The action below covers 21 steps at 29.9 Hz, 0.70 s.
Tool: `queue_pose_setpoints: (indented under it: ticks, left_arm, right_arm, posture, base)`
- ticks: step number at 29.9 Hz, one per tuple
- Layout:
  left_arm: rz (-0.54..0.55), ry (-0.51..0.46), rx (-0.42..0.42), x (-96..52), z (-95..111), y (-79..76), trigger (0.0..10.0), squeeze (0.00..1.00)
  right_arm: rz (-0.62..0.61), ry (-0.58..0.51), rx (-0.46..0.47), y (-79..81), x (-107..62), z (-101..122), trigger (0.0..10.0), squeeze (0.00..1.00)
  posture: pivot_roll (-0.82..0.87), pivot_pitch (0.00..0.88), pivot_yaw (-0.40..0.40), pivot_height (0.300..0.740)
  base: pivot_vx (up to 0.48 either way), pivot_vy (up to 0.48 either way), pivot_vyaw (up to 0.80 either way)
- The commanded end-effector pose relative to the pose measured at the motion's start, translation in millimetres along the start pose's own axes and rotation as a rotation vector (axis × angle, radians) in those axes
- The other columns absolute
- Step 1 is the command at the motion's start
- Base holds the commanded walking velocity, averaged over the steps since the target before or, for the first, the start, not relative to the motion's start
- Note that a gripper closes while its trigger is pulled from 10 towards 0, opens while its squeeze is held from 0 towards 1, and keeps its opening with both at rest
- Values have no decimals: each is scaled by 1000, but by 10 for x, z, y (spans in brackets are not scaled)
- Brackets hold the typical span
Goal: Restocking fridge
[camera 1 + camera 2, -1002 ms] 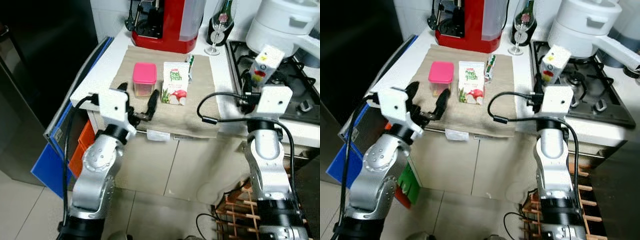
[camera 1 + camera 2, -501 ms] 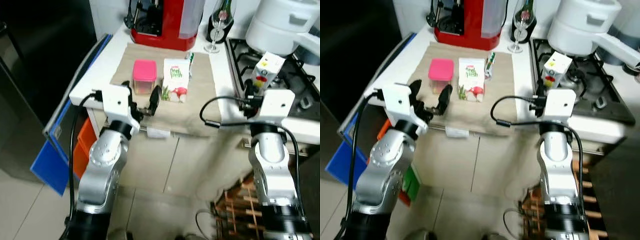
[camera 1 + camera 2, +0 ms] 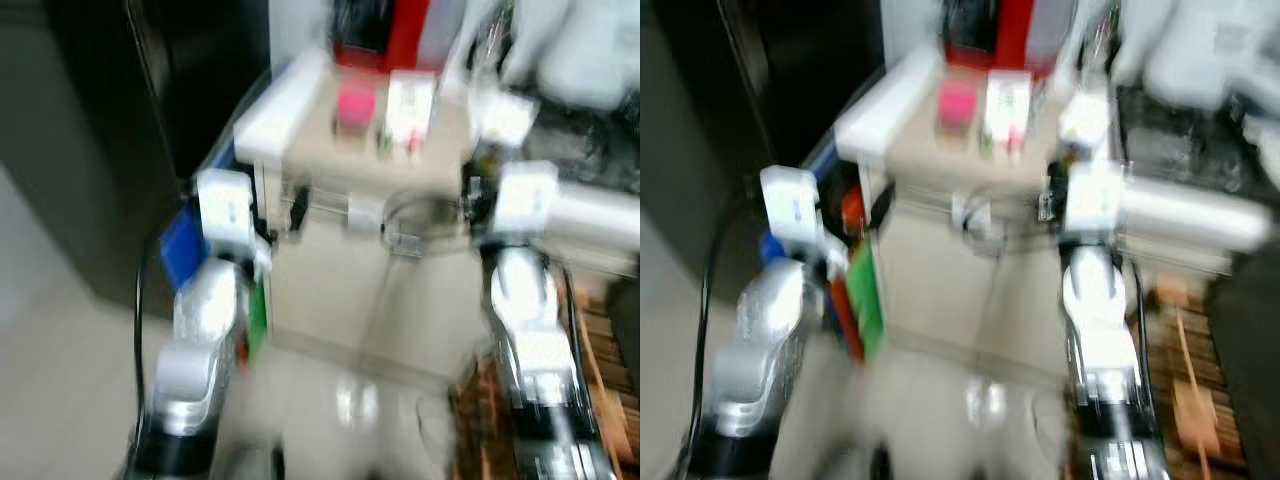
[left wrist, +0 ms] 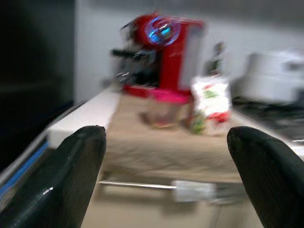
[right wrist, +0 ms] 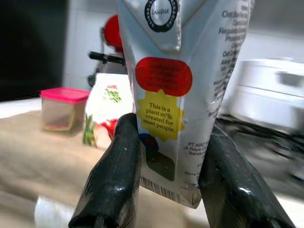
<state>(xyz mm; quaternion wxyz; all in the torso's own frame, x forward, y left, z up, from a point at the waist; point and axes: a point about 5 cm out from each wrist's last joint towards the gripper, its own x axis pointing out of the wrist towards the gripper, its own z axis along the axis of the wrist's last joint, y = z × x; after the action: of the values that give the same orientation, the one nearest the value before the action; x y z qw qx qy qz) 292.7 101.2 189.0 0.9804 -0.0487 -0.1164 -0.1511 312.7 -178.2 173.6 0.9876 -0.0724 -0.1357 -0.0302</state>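
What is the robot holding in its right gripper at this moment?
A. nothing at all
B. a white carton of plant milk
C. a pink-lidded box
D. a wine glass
B: the right gripper has its two black fingers pressed against both sides of the white carton, whose label mentions plant milk.

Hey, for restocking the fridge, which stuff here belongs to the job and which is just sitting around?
For the job:
- plant milk carton, held in the right gripper
- pink-lidded container
- white carton
- open left gripper

Lying about:
- red coffee machine
- beige cloth
- white pot
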Motion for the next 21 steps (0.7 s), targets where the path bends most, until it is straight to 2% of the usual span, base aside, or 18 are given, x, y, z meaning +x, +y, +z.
queue_pose_setpoints:
  ticks: [1, 13, 17, 21]
  left_arm:
    - [-9, 6, 2, 8, -13, -20, 10000, 0]
    - [-18, 14, -1, -13, -40, -27, 10000, 0]
    - [-14, 22, -2, -20, -55, -20, 10000, 0]
    - [-7, 28, -4, -28, -65, -22, 10000, 0]
  right_arm:
    - [-14, 7, -7, -42, 12, -3, 10000, 0]
    - [-20, 27, -24, -76, -8, -48, 10000, 0]
    - [-24, 36, -25, -87, -25, -69, 10000, 0]
    - [-22, 22, -20, -81, -34, -56, 10000, 0]
  posture:
    - [-30, 0, -43, 740]
    - [-31, 0, -39, 740]
    - [-33, 0, -36, 740]
    - [-33, 0, -35, 740]
  base:
    - [-270, 0, -519]
    - [-23, 0, -43]
    - [0, 0, -672]
    - [0, 0, 0]
